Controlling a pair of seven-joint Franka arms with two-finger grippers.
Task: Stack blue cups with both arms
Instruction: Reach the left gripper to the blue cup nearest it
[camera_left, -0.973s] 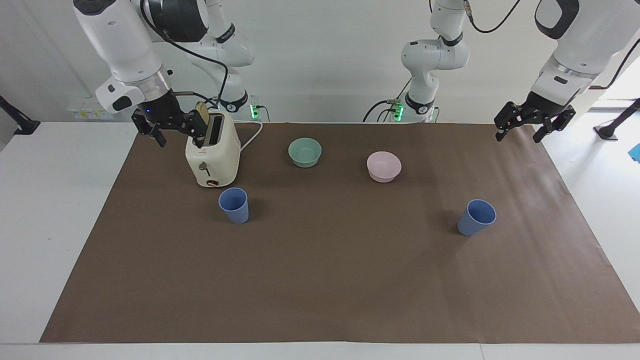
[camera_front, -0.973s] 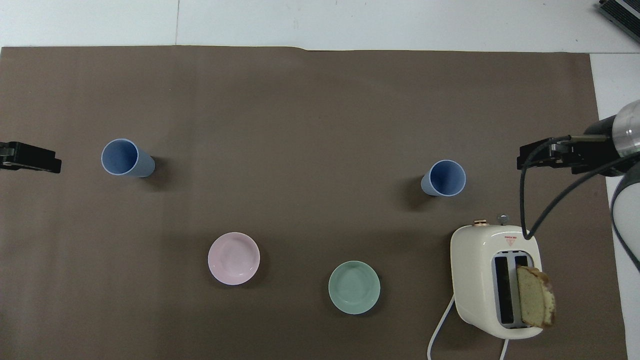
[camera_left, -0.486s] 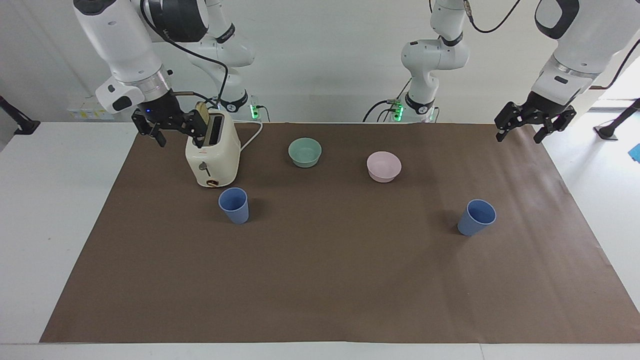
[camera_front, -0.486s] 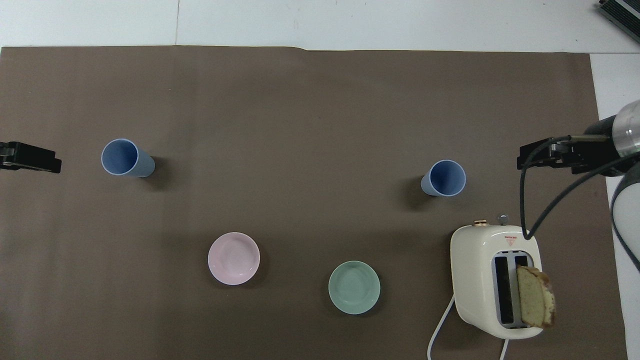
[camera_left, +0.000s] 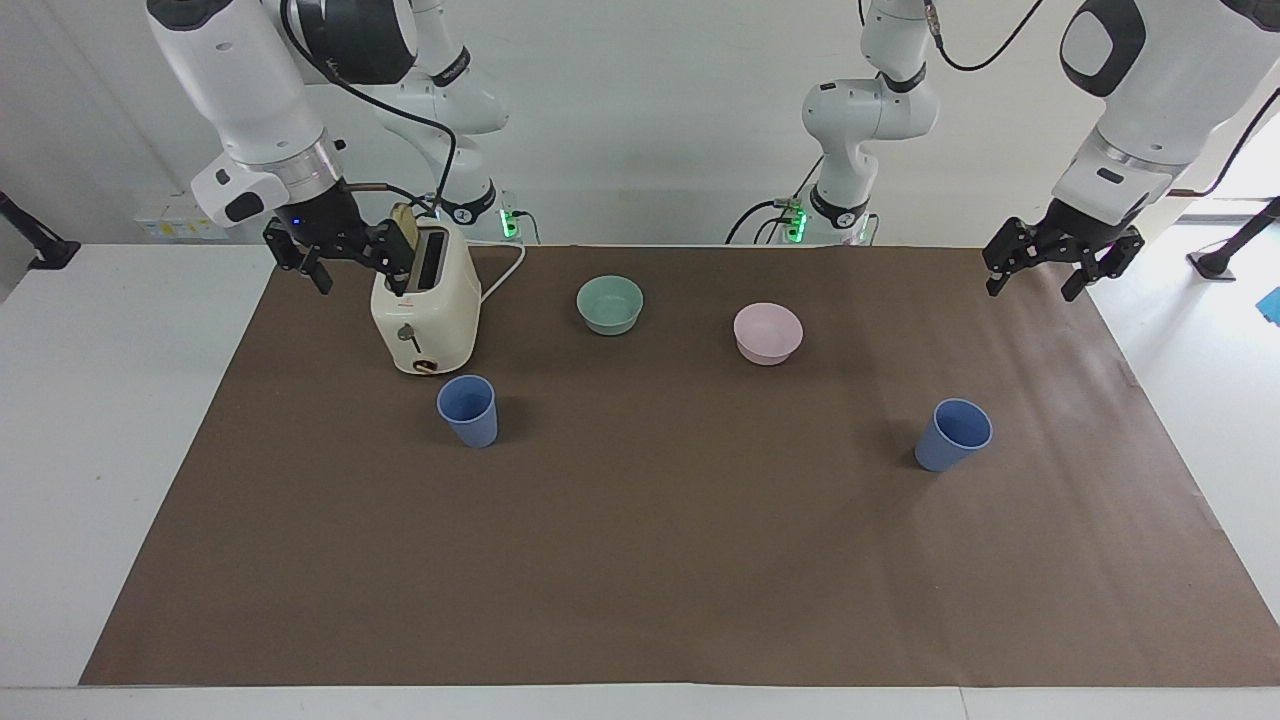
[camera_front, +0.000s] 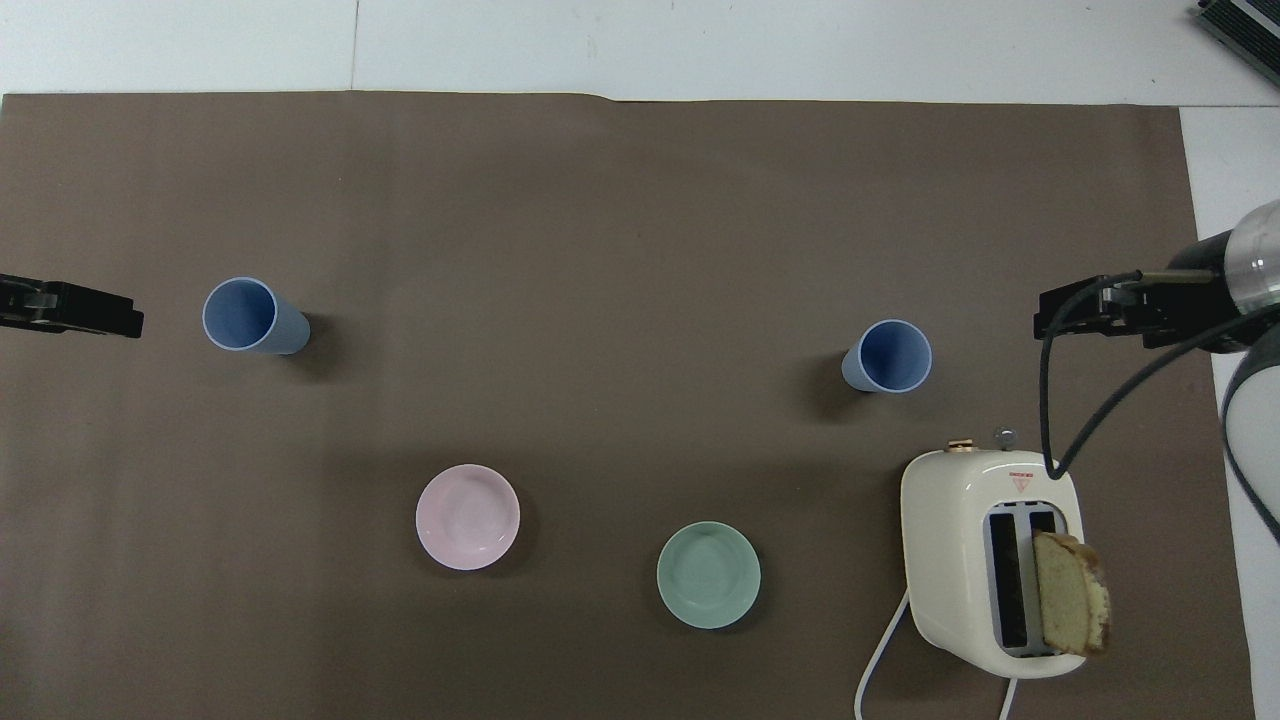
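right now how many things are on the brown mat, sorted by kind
blue cups: 2, one toward the left arm's end, one beside the toaster
bowls: 2, green bowl and pink bowl
toaster: 1
bread slice: 1, in a toaster slot
total: 6

White table (camera_left: 110, 420) w/ brown mat (camera_left: 660, 560): 2 blue cups (camera_left: 467, 410), green bowl (camera_left: 610, 303), pink bowl (camera_left: 767, 332), toaster (camera_left: 425, 310).

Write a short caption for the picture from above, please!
Two blue cups stand apart on brown paper, with open left gripper and right gripper waiting at the edges.
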